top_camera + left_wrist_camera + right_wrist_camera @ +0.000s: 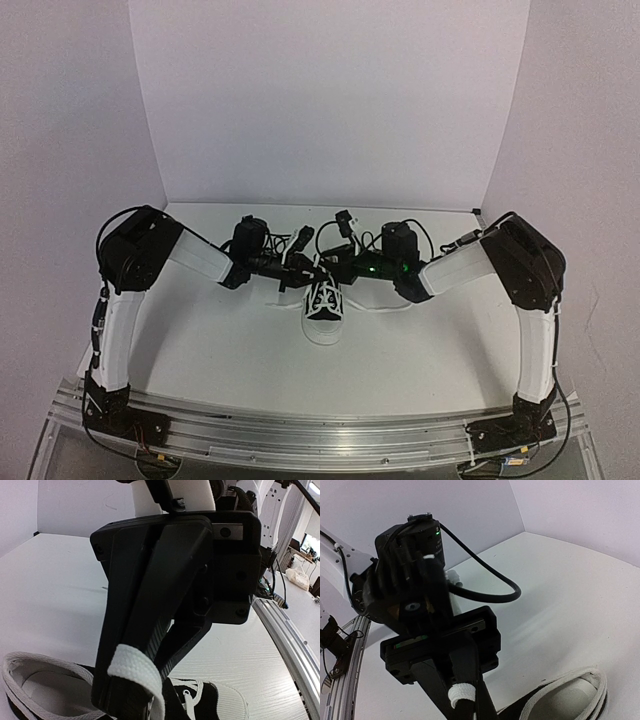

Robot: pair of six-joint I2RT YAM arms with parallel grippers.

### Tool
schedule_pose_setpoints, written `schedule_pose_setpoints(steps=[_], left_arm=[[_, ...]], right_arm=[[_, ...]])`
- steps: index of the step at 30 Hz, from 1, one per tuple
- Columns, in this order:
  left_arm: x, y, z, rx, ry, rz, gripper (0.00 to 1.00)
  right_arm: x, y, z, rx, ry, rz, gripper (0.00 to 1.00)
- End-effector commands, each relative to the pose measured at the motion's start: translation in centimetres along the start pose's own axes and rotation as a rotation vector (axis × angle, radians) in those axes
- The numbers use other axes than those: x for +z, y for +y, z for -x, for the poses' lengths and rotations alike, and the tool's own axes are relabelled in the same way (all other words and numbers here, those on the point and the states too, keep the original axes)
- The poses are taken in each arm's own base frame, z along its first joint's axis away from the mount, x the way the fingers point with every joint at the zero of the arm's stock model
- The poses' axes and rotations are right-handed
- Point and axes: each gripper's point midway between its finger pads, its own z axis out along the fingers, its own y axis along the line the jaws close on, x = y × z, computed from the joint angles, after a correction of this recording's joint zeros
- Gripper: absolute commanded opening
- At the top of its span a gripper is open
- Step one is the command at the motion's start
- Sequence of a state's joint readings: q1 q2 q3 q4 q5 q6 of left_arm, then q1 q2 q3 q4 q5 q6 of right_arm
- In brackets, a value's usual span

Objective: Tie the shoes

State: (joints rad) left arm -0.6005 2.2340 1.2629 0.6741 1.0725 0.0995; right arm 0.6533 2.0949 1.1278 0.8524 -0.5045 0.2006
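The worktop (220, 350) is a plain white surface with a faint woodgrain that shows up in the left wrist view. White panels (330, 100) wall it in at the back and on both sides and meet in clean corners. An aluminium rail (320, 432) runs along the near edge and carries both arm bases. In the left wrist view, beyond that rail, there is a strip of cluttered room, too blurred to make out.

The sneaker (323, 310) sits upright near the middle of the worktop. Its white toe cap points toward the rail and its open collar toward the back panel. Both arms reach inward and meet just above the back of it.

The left fingers (117, 696) hang directly over the shoe, pressed together and pinching a flat white lace (134, 669) that folds over their edge. The right fingers (470, 709) are also drawn together, with a white band of lace looped around the outside of one. That gripper is black, so the grip looks firm but I cannot be sure how much lace is caught. The shoe's white-lined collar lies just below and beside them.
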Motion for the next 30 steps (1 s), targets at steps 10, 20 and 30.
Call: schedule_pose_setpoints(steps=[10, 20, 30], left_arm=[[0.3, 0.3, 0.7, -0.006, -0.029, 0.040, 0.00], [-0.1, 1.1, 0.1, 0.035, 0.011, 0.115, 0.00], [-0.2, 0.9, 0.3, 0.057, 0.015, 0.112, 0.00]], right_arm=[[-0.6, 0.5, 0.5, -0.013, -0.030, -0.021, 0.05], [-2.7, 0.6, 1.4, 0.093, -0.034, -0.098, 0.52], [-8.4, -1.1, -0.5, 0.265, 0.114, -0.418, 0.89]])
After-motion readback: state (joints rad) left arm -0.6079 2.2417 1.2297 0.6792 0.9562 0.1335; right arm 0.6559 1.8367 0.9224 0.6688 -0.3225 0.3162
